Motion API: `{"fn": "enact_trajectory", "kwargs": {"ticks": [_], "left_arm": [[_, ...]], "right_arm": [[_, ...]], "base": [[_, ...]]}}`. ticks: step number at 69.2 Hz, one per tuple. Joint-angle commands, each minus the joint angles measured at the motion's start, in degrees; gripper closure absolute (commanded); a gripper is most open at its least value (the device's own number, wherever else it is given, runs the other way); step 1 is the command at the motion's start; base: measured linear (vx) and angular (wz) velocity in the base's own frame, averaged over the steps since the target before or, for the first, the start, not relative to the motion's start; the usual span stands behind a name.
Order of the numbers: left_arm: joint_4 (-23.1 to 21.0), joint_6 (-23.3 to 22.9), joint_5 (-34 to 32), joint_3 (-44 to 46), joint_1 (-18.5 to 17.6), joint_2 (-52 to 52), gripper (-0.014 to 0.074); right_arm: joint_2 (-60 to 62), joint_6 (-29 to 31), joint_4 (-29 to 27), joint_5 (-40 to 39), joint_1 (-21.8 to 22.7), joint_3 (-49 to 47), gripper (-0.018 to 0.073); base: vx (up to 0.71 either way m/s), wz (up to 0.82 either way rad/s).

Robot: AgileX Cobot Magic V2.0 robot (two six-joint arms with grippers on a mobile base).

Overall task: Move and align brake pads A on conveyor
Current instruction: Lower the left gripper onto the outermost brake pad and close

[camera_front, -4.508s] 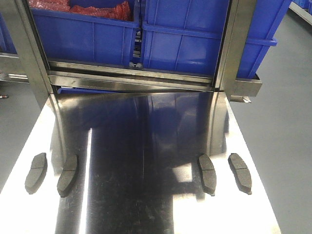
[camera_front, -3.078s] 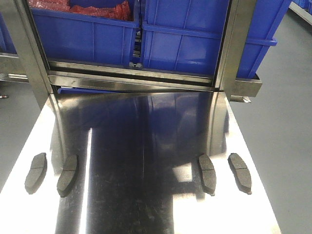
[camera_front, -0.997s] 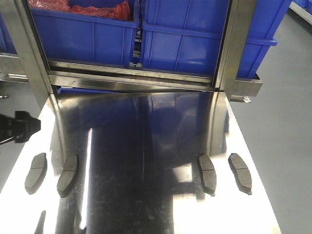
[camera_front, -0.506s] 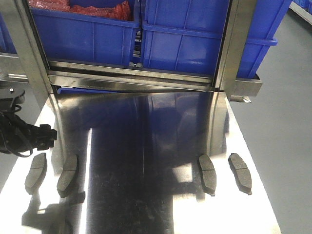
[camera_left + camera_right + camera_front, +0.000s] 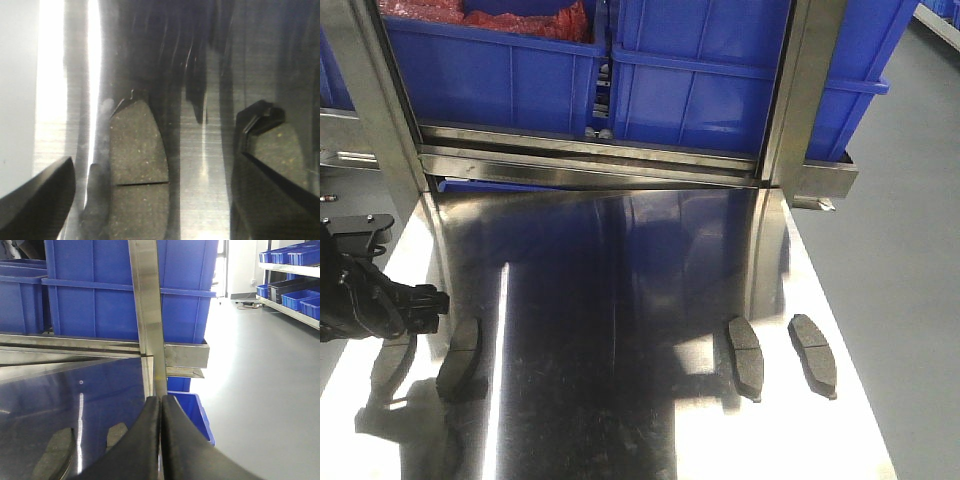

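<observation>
Front view: the black left tool point(image 5: 425, 308) is hovering over the outermost of four grey-brown curved brake pads point(image 5: 744, 355) lying on the shiny steel counter point(image 5: 620, 400). Left wrist: its spread fingers point(image 5: 40, 200) are straddling that grooved pad point(image 5: 137, 165), seemingly lining up a grip. Right wrist: the right tool point(image 5: 160, 440) is idling clenched, empty.

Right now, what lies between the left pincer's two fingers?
One brake pad, flat on the steel top, lies between the open fingers, as the left wrist view shows. A second pad is partly behind the other finger.
</observation>
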State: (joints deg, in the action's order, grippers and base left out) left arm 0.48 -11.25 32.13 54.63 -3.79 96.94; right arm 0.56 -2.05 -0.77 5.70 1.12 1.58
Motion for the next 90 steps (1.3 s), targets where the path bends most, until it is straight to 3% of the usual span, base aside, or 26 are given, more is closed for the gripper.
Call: {"fn": "enact_trajectory", "kwargs": {"ticks": [1, 40, 65, 90], "left_arm": [[0.1, -0.4, -0.7, 1.5, -0.4, -1.1, 0.0007], [0.1, -0.4, 1.7, 1.5, -0.4, 1.5, 0.0028], [0.2, -0.4, 1.9, 1.5, -0.4, 1.5, 0.022], [4.1, -0.4, 6.7, 3.9, -0.2, 1.5, 0.0389]], "right_arm": [[0.9, 0.3, 0.2, -3.8, 0.3, 1.2, 0.0565], [0.9, 0.3, 0.2, -3.8, 0.3, 1.2, 0.0565], [0.9, 0.3, 0.2, -3.8, 0.3, 1.2, 0.0565], [0.9, 0.3, 0.2, -3.8, 0.3, 1.2, 0.0565]], "base": [[0.0, 0.0], [0.0, 0.0], [0.0, 0.0], [0.0, 0.0]]}}
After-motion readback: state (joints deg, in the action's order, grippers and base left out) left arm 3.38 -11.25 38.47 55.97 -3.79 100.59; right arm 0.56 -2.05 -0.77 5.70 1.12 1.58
